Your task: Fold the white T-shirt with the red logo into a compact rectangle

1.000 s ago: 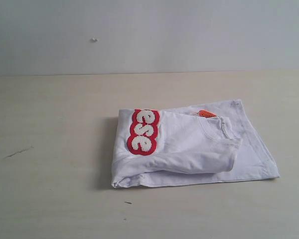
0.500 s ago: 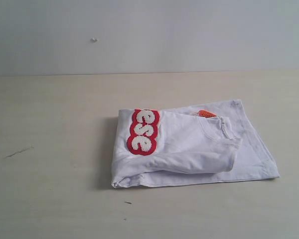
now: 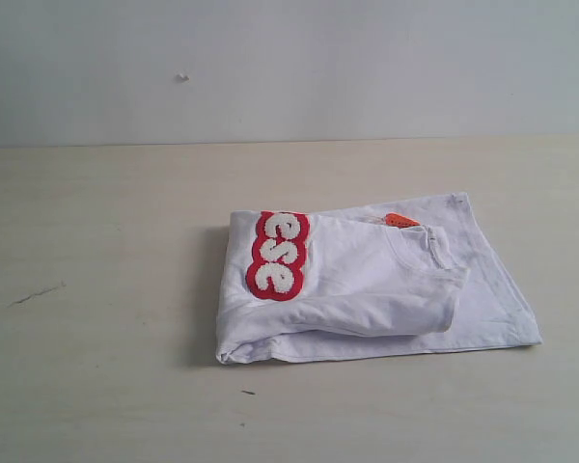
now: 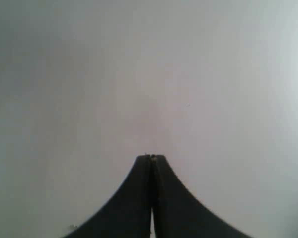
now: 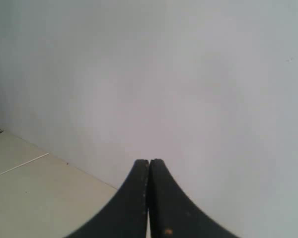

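The white T-shirt (image 3: pixel 376 285) lies folded in a rough rectangle on the table (image 3: pixel 96 251), right of centre in the exterior view. Part of the red logo (image 3: pixel 275 255) shows on its left end, with fuzzy white letters. The small orange neck tag (image 3: pixel 399 220) peeks out by the collar at the far edge. Neither arm appears in the exterior view. My left gripper (image 4: pixel 151 157) is shut with nothing held and faces a plain grey wall. My right gripper (image 5: pixel 149 161) is also shut on nothing, with the wall and a strip of table behind it.
The beige tabletop runs back to a pale grey wall (image 3: pixel 289 68). A dark scratch (image 3: pixel 34 294) marks the table at the left, and small dark specks (image 3: pixel 247 393) lie in front of the shirt.
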